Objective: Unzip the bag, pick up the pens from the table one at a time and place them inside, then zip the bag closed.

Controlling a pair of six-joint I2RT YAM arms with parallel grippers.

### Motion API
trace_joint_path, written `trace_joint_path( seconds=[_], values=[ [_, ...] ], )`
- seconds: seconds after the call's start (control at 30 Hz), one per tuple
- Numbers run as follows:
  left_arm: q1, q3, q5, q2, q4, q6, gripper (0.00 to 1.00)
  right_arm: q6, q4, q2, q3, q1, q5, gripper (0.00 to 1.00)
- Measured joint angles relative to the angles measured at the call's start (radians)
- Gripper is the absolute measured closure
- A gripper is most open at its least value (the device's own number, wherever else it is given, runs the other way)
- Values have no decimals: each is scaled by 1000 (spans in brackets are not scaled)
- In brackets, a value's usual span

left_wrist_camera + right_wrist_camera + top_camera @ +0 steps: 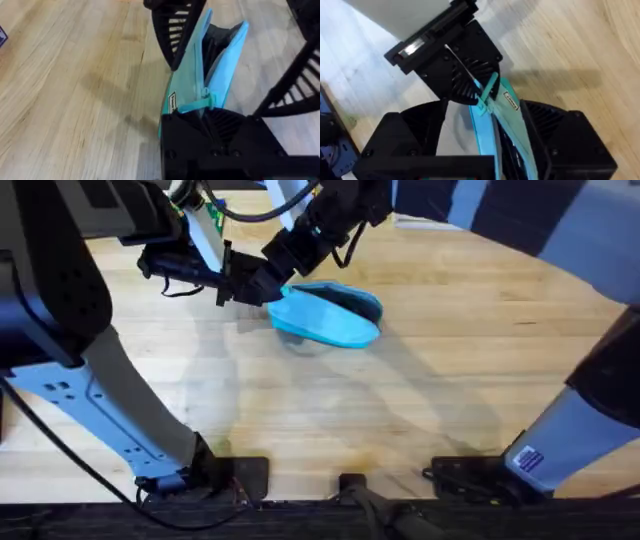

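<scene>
Light-blue pouch [330, 317] is being pinched at its zipper end by the left [240, 288] gripper only, risking fabric slipping.

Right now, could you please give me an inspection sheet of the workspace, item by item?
Surface: the table is light plank wood, bare over most of its area.
Job's things: the bag lies at the far middle, its zipper open with the dark interior showing; the pull tab sits at the gripped end. No pens seen on the table.
Clutter: a green item at the far left.
Grippers: the left gripper and the right gripper both meet the bag's left end; the left looks closed on the fabric edge, the right is still open around it.
Cables: dark cables run along the near edge by the arm bases.
Surroundings: blue shapes beyond the far edge, unclear.
</scene>
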Motion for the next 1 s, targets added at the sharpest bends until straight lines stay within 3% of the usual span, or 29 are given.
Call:
trace_joint_path(
  seconds=[0.27,0.57,0.87,1.0],
  values=[
    [0,0,-9,0,-1,1,958,20,6,36,1,-14,2,198],
    [0,0,-6,0,-1,0,958,32,-2,49,1,-14,0,463],
    [0,0,-6,0,-1,0,958,32,-24,49,1,-13,0,571],
    [0,0,-6,0,-1,0,958,32,-22,49,1,-13,-32,566]
  ],
)
